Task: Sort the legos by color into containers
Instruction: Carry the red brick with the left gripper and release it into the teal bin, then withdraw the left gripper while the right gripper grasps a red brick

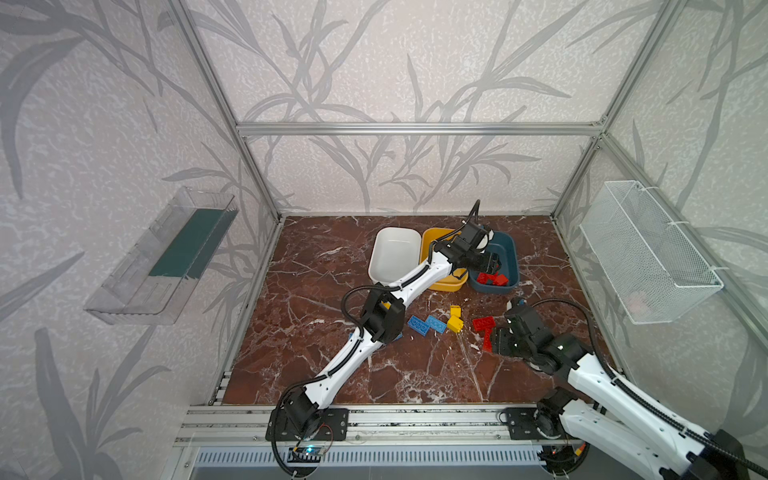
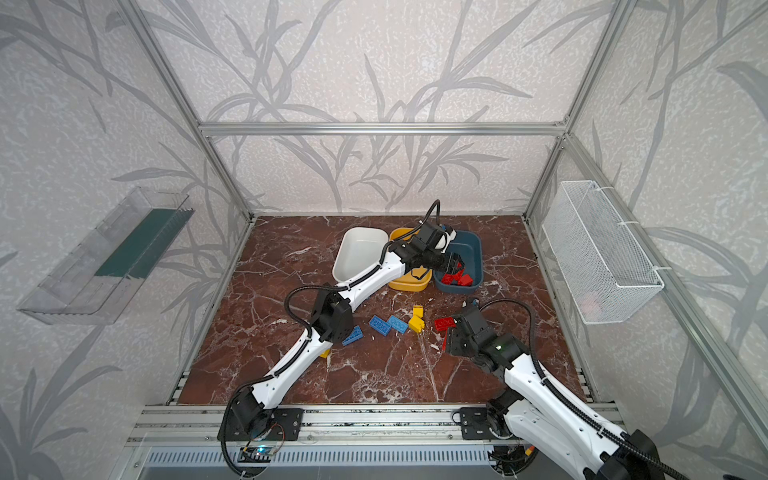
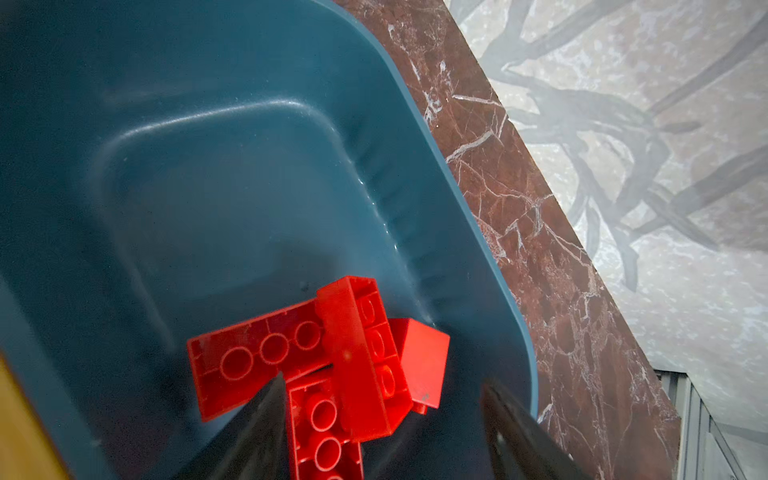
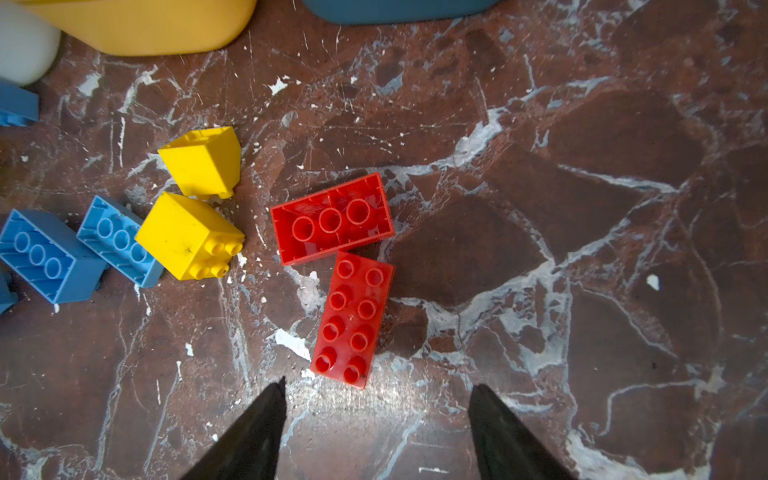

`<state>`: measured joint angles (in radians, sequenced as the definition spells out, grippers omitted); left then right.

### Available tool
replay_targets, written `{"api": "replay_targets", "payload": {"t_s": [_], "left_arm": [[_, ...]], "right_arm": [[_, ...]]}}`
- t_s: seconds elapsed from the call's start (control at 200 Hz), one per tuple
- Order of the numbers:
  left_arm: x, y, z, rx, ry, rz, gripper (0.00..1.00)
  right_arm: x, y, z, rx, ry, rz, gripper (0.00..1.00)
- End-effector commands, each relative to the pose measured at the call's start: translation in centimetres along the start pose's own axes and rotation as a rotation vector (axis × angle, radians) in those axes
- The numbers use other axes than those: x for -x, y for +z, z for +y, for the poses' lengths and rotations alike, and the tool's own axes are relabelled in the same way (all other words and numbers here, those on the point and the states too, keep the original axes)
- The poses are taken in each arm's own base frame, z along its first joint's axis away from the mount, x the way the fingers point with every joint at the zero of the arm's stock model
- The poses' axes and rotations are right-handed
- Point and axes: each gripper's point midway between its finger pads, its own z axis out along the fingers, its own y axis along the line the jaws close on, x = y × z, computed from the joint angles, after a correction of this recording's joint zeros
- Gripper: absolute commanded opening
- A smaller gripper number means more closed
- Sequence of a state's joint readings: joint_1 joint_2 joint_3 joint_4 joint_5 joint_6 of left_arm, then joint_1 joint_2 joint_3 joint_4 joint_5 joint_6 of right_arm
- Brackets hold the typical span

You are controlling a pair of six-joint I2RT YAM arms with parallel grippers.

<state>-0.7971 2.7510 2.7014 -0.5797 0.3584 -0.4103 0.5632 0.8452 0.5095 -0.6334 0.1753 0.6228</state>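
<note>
Left wrist view: studded red bricks point(image 3: 353, 361) lie in smooth teal tub point(image 3: 199, 178).

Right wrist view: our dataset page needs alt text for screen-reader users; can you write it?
Open right gripper above a marble table, jaws apart just short of two adjacent red bricks, one studs-up, one underside-up. Beside them lie two yellow blocks and blue bricks.

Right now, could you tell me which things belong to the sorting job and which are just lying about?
Job: red legos, blue legos, yellow legos, white tub, yellow tub, teal tub.
Lying about: white wire mesh basket, clear plastic wall tray.
</note>
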Motion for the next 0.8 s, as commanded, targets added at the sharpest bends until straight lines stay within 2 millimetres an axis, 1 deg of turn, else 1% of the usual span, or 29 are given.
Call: {"api": "replay_targets", "payload": {"t_s": [0.0,0.21,0.34,0.39,0.525,0.65,0.685,0.71,0.795], "left_arm": [[4.2,-5.2,-2.9,-0.002,0.060,-0.087,0.76],[6.1,-10.2,-4.3,0.040,0.079,-0.144,0.77],[6.8,-13.2,-4.6,0.074,0.082,-0.189,0.77],[6.4,-13.9,-4.3,0.094,0.077,-0.193,0.77],[6.0,-17.0,-4.0,0.136,0.079,-0.241,0.77],[5.3,-19.5,-3.8,0.154,0.078,-0.285,0.77],[4.8,-20.0,-3.5,0.166,0.075,-0.286,0.77],[4.8,-20.7,-3.6,0.172,0.073,-0.298,0.77],[4.3,-22.1,-3.2,0.198,0.072,-0.314,0.77]], "right_arm": [[0.3,-0.1,0.1,-0.028,0.014,-0.011,0.71],[-0.1,0.8,0.5,-0.038,0.028,0.001,0.71],[-0.1,1.4,0.6,-0.054,0.025,0.007,0.71],[-0.1,1.7,0.8,-0.050,0.028,0.009,0.71],[0.0,2.3,1.2,-0.061,0.020,0.020,0.71],[0.1,2.9,0.9,-0.102,0.008,0.020,0.72],[0.0,3.2,0.7,-0.111,0.008,0.025,0.72],[0.0,3.3,0.7,-0.116,0.006,0.027,0.72],[-0.3,3.9,0.4,-0.139,0.004,0.032,0.71]]}}
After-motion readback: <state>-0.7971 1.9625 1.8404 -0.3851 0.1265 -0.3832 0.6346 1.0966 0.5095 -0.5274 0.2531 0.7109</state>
